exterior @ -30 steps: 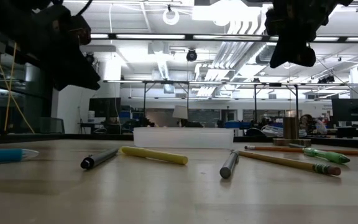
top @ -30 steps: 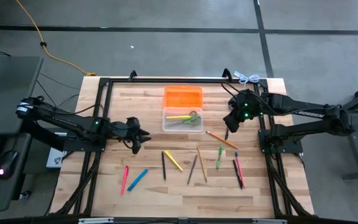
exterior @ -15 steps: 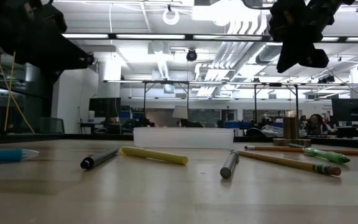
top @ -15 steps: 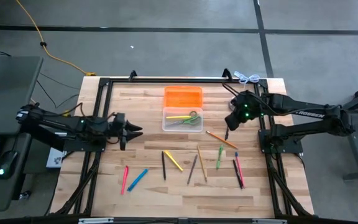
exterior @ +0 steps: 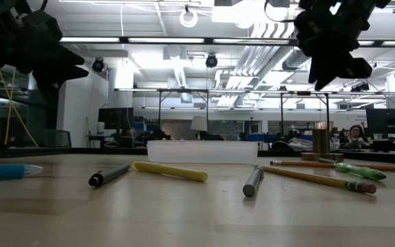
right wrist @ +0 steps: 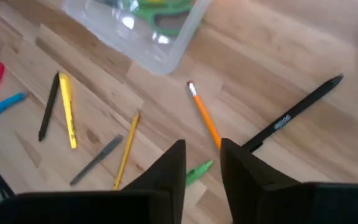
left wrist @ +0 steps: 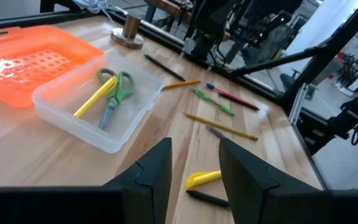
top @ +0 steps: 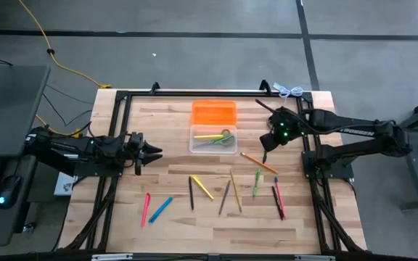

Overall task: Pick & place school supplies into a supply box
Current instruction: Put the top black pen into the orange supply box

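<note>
Left gripper (top: 151, 151): at 9 o'clock of the box (top: 192, 146), well apart from it, clear of the table (top: 310, 225). Fingers spread, nothing between them.

Box: near table centre, just at 6 o'clock of the orange piece (top: 213, 112). Holds scissors (top: 226, 138) and a yellow marker (top: 207, 136).

Loose supplies: spread from 7 to 4 o'clock of the box. Pink marker (top: 146, 208), blue marker (top: 160, 209), yellow pen (top: 202, 186), pencil (top: 235, 190), green marker (top: 256, 183), orange pencil (top: 258, 162).

Right gripper (top: 267, 142): at 3 o'clock of the box, raised. Fingers slightly parted, pinching nothing. Black pen (right wrist: 297, 112) just beyond the tips; cannot tell whether at rest.

Handling, judged: light, stiff, slim, smooth-barrelled, prone to roll or pivot. Best pinched mid-barrel, across the width, with jaws square to the shaft.
</note>
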